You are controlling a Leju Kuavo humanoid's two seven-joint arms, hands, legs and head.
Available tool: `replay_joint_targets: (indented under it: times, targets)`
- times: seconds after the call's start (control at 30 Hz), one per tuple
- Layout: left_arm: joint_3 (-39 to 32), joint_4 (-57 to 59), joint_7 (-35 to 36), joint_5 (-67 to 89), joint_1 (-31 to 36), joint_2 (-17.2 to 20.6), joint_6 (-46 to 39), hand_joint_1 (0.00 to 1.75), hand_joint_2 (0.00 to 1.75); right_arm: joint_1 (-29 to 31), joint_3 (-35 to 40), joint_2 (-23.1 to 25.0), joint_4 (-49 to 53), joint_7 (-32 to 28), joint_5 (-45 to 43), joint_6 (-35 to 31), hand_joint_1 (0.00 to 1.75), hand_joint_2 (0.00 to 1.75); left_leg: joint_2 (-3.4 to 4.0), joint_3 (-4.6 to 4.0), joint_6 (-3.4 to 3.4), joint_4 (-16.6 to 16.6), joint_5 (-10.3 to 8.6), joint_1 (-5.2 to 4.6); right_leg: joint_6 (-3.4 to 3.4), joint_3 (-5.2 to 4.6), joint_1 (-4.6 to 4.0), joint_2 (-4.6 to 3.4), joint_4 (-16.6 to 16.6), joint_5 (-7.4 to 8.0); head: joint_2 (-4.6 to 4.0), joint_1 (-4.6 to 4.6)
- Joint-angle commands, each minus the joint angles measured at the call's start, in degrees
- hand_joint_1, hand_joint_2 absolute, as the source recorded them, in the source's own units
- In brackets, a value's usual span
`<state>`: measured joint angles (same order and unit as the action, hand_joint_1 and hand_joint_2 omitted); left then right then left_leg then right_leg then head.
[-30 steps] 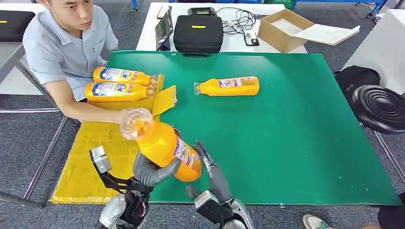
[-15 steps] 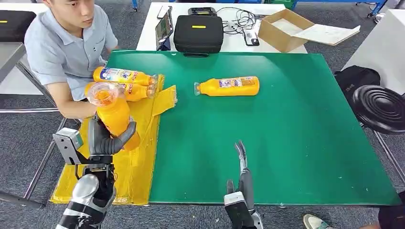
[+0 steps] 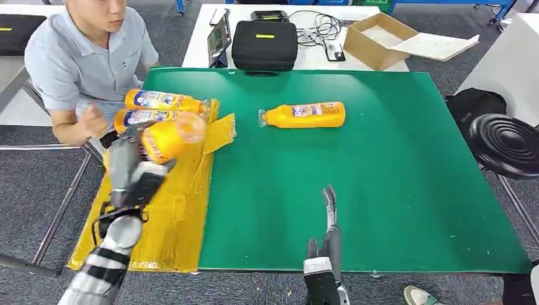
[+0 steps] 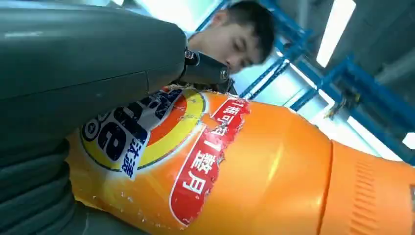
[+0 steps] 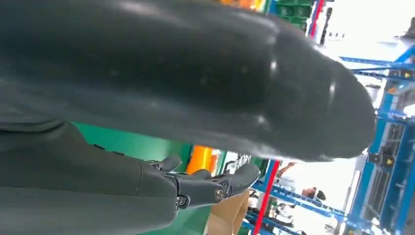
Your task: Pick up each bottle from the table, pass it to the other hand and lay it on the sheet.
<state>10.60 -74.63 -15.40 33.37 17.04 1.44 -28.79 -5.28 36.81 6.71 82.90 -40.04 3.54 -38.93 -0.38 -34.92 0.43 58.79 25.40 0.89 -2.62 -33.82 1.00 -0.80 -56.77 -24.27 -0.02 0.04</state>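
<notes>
My left hand (image 3: 133, 173) grips an orange bottle (image 3: 170, 136) over the yellow sheet (image 3: 165, 210), tipped on its side with its neck toward the green table. Up close the orange bottle (image 4: 254, 171) shows its red and blue label beside my left hand (image 4: 73, 83). Two more orange bottles (image 3: 166, 101) lie side by side at the sheet's far end. Another orange bottle (image 3: 304, 115) lies on the green table (image 3: 381, 178). My right hand (image 3: 328, 229) is open near the table's front edge, fingers straight, holding nothing; my right hand (image 5: 205, 188) is empty in its wrist view too.
A person (image 3: 82, 57) sits at the far left of the table with a fist close to the sheet. Behind the table stand a black case (image 3: 264, 44), a cardboard box (image 3: 381, 38) and cables. A black stool (image 3: 505, 143) is at the right.
My left hand has carried the bottle farther along the sheet and tipped it from upright toward lying. The right hand stays low and open. The person has drawn an arm back.
</notes>
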Motion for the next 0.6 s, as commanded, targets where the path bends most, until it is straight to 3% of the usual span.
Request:
replay_joint_targets:
  times: [0.03,0.33,0.6]
  targets:
    - [6.6,38.5,6.5,13.6,17.5,0.0,-0.4,1.75,1.75,1.0,-3.5,1.1,-2.2,0.0,-0.3,1.6,0.00,0.00,-0.19,0.18,0.02,-0.1,-0.10,0.00,0.10,0.26,-0.03,0.28,0.1,0.04,0.00,0.00]
    - [8.2,50.6,12.4,20.8,24.3,-0.8,2.0,1.75,1.75,3.0,-4.6,1.0,-5.7,0.0,-1.8,5.3,0.00,0.00,-0.02,0.08,0.01,0.0,-0.09,0.03,0.21,0.09,-0.07,0.15,0.0,0.13,0.00,-0.02]
    - [7.8,52.6,13.3,21.2,24.8,-1.1,2.6,1.75,1.75,3.1,-4.5,1.2,-5.6,0.0,-1.6,4.6,0.00,0.00,0.03,0.05,0.01,0.0,-0.08,0.09,0.23,0.10,-0.10,0.13,0.0,0.11,0.00,0.00]
